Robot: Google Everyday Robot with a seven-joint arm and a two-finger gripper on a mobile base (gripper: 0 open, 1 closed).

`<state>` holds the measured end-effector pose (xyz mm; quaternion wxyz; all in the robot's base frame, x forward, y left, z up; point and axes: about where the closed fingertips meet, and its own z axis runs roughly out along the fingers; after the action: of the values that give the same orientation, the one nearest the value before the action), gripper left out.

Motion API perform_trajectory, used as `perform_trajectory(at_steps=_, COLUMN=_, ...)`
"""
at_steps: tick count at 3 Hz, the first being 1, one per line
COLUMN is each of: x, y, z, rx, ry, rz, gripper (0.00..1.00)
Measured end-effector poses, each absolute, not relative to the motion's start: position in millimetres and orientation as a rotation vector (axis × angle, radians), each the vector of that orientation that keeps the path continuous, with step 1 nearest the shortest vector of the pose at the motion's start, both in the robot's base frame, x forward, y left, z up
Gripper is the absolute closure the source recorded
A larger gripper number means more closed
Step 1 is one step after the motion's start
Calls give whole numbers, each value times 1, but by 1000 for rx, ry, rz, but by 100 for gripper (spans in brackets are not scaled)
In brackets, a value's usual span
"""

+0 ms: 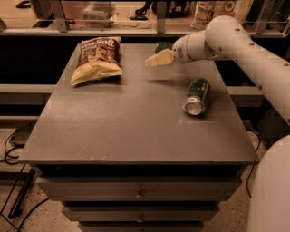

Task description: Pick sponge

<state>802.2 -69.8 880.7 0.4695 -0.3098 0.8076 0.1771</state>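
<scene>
The sponge lies near the table's far edge, a small dark green block mostly hidden behind the gripper. My gripper hangs above the table just in front of and slightly left of the sponge, at the end of the white arm that reaches in from the right. Nothing shows in the gripper. A green drink can lies on its side to the right, nearer to me than the gripper.
A chip bag lies at the table's far left. The grey table stands on a drawer cabinet. A shelf with clutter runs behind the table. Cables lie on the floor at left.
</scene>
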Motion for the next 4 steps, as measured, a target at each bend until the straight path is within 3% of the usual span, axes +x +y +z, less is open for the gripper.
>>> perform_trajectory(at_steps=4, x=873, y=-72, z=840, rx=-643, ry=2027, rz=397, gripper=0)
